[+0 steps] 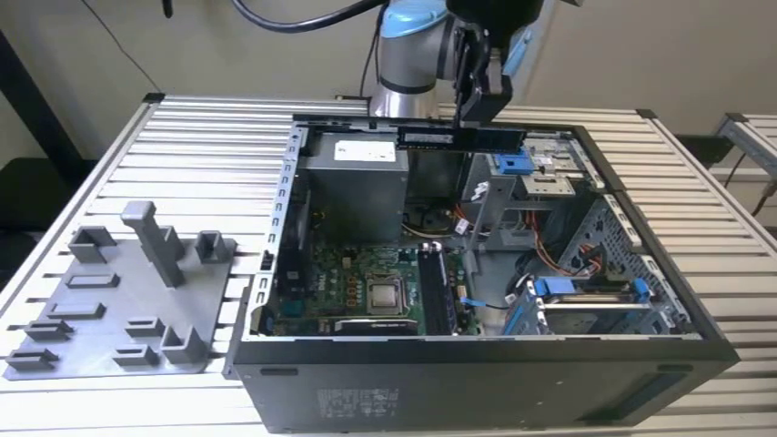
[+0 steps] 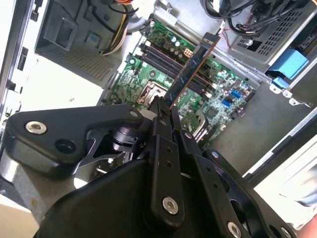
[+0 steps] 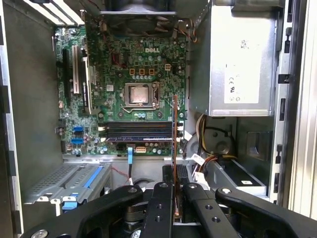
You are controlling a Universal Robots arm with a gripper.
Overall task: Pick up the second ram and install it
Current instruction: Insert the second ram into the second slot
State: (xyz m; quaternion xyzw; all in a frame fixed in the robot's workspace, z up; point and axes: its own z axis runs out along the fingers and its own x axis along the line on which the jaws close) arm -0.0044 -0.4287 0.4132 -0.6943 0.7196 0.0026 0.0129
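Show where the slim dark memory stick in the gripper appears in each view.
Exterior view: slim dark memory stick, level, over the black case at its far edge.
Second wrist view: stick slanting out from the gripper.
First wrist view: stick edge-on, thin line.
Shared landmark: square silver chip.

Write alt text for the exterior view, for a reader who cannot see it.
The tool grips the second ram, held level above an open computer case whose green motherboard faces up. A grey tray with upright posts lies on the slatted table at the exterior view's left.
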